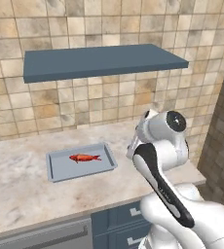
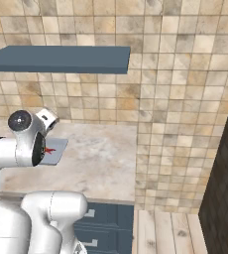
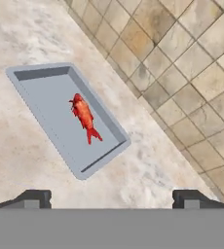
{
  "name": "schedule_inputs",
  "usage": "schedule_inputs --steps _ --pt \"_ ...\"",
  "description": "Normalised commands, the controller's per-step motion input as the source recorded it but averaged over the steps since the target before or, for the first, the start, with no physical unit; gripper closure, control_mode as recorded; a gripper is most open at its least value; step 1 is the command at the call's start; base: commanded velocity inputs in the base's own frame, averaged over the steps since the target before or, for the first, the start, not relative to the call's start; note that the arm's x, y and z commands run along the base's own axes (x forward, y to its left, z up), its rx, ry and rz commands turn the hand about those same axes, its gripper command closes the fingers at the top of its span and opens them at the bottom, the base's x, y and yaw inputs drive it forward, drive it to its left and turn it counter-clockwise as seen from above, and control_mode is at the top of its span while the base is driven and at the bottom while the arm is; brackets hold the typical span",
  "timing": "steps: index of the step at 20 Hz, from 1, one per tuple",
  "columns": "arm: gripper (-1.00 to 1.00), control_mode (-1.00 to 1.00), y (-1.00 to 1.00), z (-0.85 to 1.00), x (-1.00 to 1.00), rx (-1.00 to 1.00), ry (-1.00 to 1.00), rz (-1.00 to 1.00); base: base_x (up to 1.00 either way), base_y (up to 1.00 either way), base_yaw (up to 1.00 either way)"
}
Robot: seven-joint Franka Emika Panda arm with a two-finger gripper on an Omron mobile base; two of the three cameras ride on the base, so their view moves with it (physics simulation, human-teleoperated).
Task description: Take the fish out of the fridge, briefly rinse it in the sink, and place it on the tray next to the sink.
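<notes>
One broad tiled wall (image 1: 109, 29) is filling the back of what I am seeing, with a blue-grey wall shelf (image 1: 102, 62) hanging on it above the work area. Below that, the pale marbled worktop (image 1: 16, 180) is stretching out from the wall, and blue-grey drawer fronts (image 1: 119, 221) are showing under its front edge. In the left base view the white arm (image 1: 158, 160) is rising from the lower right and folding over the right part of the worktop, well apart from the load. The tray (image 1: 58, 171) is lying flat on the worktop, left of the arm, its long side running roughly along the wall. In the hand view the same tray is sitting slantwise on the marbled surface, near the foot of the tiles. The fish (image 1: 84, 157) is resting inside the tray, lying flat on its floor, roughly in the middle, and nothing is touching it. In the hand view its tail is pointing toward the nearer corner of the tray. My jaws are standing spread wide, the two dark fingertips (image 3: 33, 198) far apart at the bottom of the hand view, gripping nothing and hovering clear of the tray.
</notes>
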Motion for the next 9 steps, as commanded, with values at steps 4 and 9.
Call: schedule_inputs --steps 4,9 --pt "-1.0 -1.0 -1.0 0.89 -0.84 0.22 -0.53 -0.11 0.0 0.0 0.0" --pt "-1.0 -1.0 -1.0 0.25 -0.88 0.16 -0.39 -0.16 0.0 0.0 0.0"
